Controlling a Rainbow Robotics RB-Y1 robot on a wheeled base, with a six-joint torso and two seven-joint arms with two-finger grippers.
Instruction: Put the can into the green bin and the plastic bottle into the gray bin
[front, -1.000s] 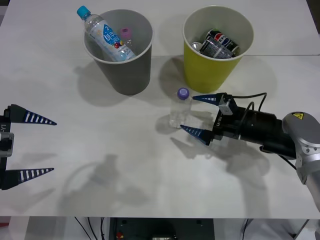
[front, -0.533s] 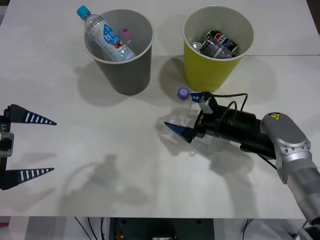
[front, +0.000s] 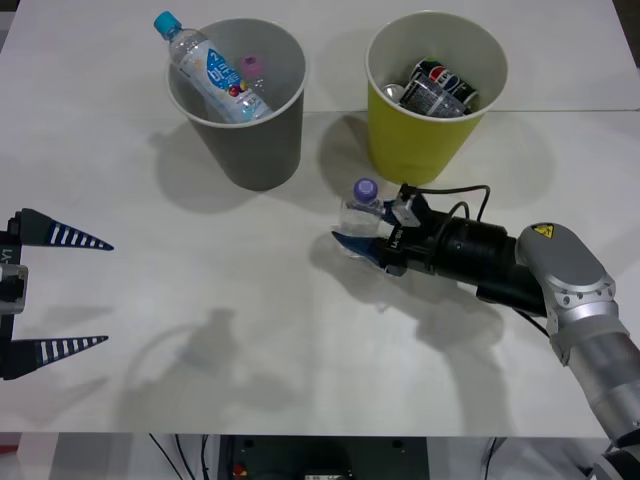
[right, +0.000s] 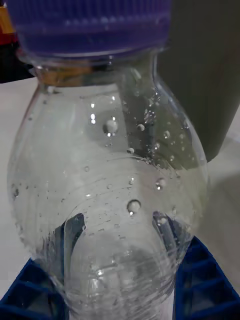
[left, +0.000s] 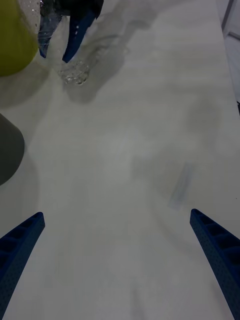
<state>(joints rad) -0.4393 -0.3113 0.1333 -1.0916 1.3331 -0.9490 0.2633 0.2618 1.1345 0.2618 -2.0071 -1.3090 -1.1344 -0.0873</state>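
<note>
Front view: the plastic bottle (front: 360, 212) stands upright on the white surface (front: 200, 300), just at 7 o'clock of the green bin (front: 434, 95) and at 4 o'clock of the gray bin (front: 240, 100). The right hand (front: 368, 222) reaches in from 3 o'clock, its blue fingers clamped on the bottle's body, one on each side. Cans lie inside the green bin; a blue-labelled bottle (front: 205, 68) leans in the gray bin. The left hand (front: 60, 292) waits near the surface's left edge, fingers apart, with bare surface between it and the bottle.

Right wrist view: the bottle fills the space between the fingers (right: 207, 287), which press against its body.

Left wrist view: the spread fingers (left: 220, 255) frame open surface.
</note>
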